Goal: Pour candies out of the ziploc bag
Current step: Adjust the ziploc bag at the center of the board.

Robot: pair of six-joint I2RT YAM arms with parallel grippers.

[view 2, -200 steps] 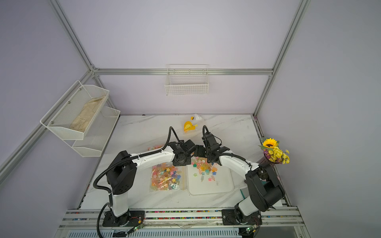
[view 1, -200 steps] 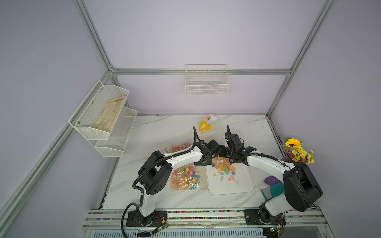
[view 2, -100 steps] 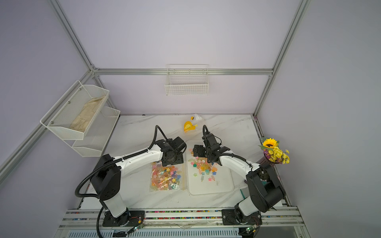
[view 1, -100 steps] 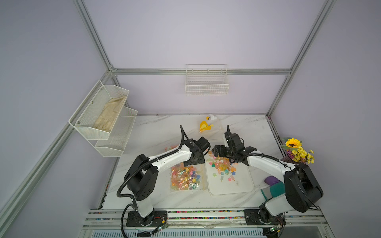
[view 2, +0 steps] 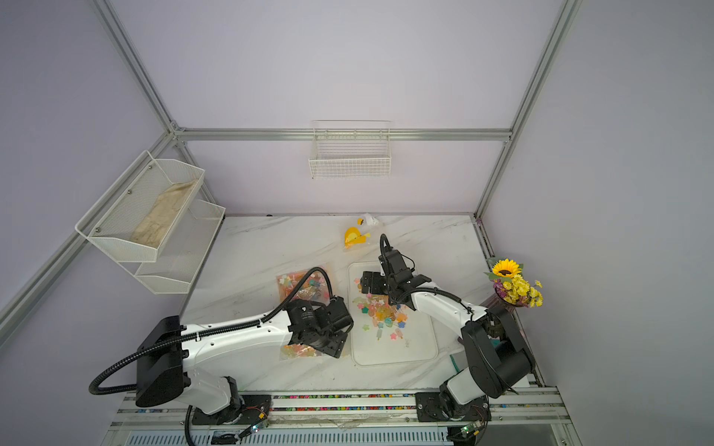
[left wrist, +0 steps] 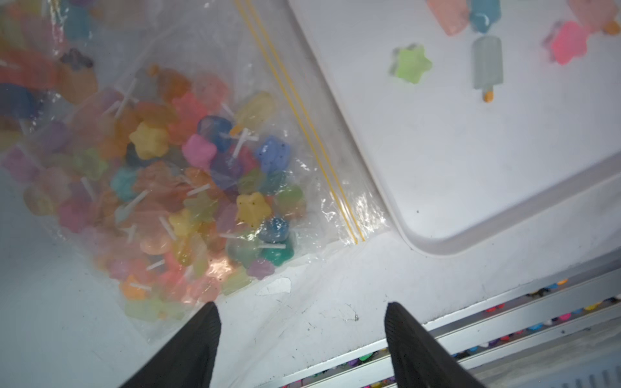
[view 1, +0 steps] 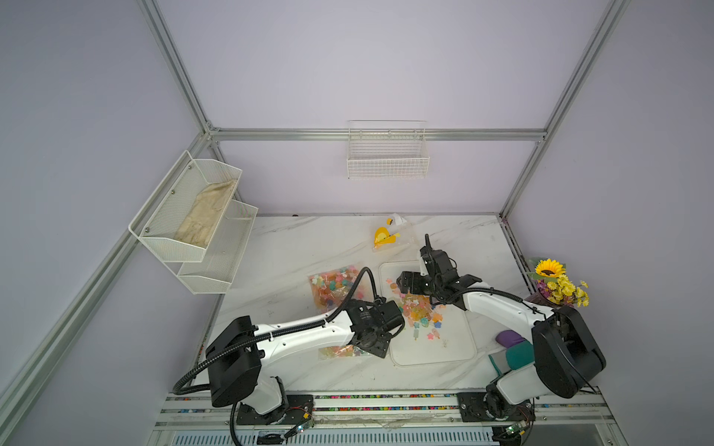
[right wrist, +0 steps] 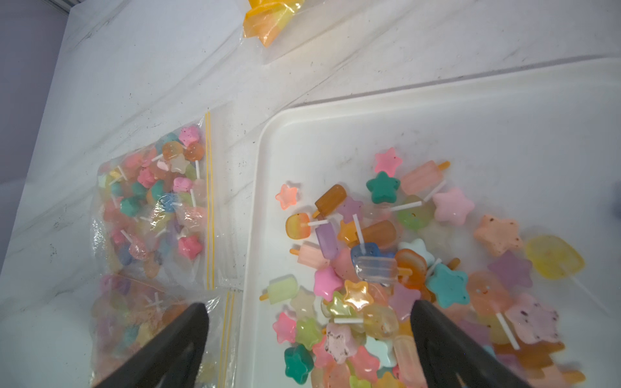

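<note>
While apart and empty, left tool by ziploc bag, right tool over tray candies.

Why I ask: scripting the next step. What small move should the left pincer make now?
Probably lower the open left pincer and close on a corner of the bag below it: that bag lies flat beside the tray, candies inside.

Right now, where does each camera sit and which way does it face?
Top views: high at front, facing down at the table; left arm, right arm whole.
Left wrist: facing down at a ziploc bag; open left gripper shows.
Right wrist: facing candies on the tray; open right gripper shows.
Shared: tray, in both wrist views.
</note>
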